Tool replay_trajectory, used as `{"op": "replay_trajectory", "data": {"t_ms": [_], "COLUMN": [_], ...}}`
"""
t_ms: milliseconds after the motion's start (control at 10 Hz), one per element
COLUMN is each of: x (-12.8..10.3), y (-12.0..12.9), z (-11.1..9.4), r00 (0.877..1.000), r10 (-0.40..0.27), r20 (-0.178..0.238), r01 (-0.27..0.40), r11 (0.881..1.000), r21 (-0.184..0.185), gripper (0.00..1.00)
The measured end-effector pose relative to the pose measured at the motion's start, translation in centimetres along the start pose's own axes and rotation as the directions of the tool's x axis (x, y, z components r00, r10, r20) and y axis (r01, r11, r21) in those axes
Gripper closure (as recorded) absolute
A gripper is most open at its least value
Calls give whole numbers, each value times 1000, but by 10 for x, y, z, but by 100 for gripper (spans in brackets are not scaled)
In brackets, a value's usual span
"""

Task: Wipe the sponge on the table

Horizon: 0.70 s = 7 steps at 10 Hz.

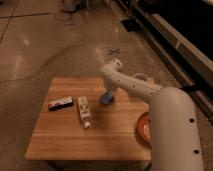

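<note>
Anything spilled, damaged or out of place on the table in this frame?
Nothing stands out. The gripper is shut on the blue sponge over the far half of the wooden table. The dark box and white tube lie flat, no spill shows, and the orange plate is partly hidden behind the arm.
</note>
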Motion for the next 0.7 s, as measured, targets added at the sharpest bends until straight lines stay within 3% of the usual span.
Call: {"op": "replay_trajectory", "data": {"t_ms": [400, 700], "x": [57, 63], "y": [56, 104], "z": [8, 4], "r00": [996, 997], "r10": [59, 58], "r20": [-60, -53], "r01": [-62, -63], "r11": [996, 994], "r21": [-57, -91], "gripper": [100, 100]}}
